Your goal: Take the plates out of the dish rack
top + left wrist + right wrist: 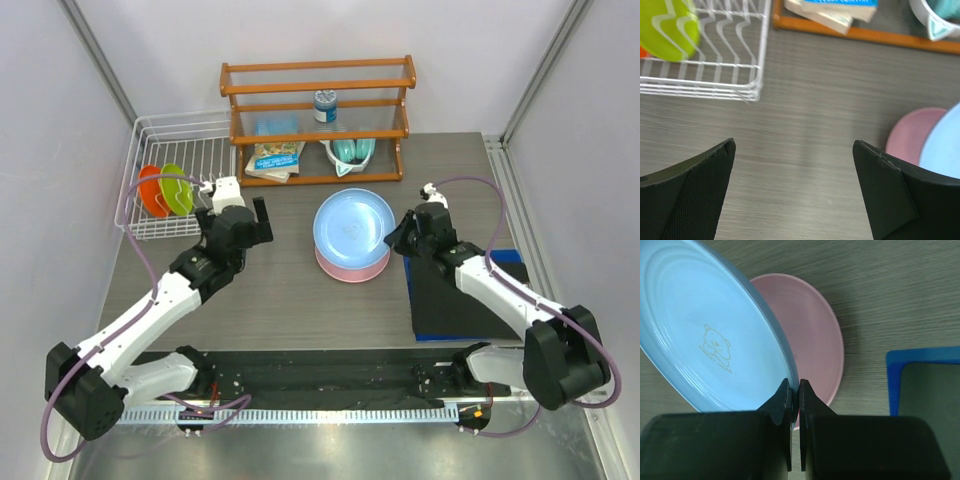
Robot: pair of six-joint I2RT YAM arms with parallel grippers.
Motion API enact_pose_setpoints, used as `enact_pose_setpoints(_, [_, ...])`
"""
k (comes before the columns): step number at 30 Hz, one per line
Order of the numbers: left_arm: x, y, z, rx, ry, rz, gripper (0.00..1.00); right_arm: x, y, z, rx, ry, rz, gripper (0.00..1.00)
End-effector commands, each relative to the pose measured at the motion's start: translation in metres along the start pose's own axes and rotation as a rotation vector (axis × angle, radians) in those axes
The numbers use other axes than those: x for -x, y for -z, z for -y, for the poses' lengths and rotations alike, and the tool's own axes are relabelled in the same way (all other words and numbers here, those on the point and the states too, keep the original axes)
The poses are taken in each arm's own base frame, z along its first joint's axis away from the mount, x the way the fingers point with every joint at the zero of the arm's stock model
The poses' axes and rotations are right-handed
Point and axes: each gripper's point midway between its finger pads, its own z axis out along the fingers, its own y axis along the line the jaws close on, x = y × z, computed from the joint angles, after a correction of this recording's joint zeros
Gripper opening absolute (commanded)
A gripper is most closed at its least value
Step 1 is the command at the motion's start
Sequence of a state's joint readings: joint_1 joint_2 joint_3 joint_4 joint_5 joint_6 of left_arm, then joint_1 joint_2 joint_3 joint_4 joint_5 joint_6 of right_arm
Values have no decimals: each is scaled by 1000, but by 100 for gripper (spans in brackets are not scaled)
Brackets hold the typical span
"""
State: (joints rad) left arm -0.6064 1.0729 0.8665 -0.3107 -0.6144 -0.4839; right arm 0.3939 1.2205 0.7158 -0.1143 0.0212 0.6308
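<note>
The white wire dish rack (150,140) stands at the back left and holds the orange plate (150,190) and the lime green plate (177,188) upright. The green plate also shows in the left wrist view (667,27). My left gripper (240,215) is open and empty over the table, right of the rack. The pink plate (352,266) lies flat at mid table. My right gripper (398,238) is shut on the rim of the light blue plate (353,224), held tilted just above the pink plate (820,340). The blue plate (705,335) fills the right wrist view's left.
A brown wooden shelf rack (318,120) at the back holds books (273,160), a teal bowl-like item (350,152) and a can (325,105). A black box with a blue edge (460,295) sits under the right arm.
</note>
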Motion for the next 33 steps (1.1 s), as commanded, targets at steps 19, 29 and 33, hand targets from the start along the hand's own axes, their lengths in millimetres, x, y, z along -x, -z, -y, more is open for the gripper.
enact_pose_setpoints(19, [70,27,-50,211,-42,266,99,-5,-43,0,22,-12,-158,4])
enact_pose_setpoints(29, [73,40,-60,222,-14,273,99,-10,-43,9,-15,-2,-170,39])
enact_pose_setpoints(33, [80,42,-66,253,-1,315,99,-5,-35,8,-11,24,-147,62])
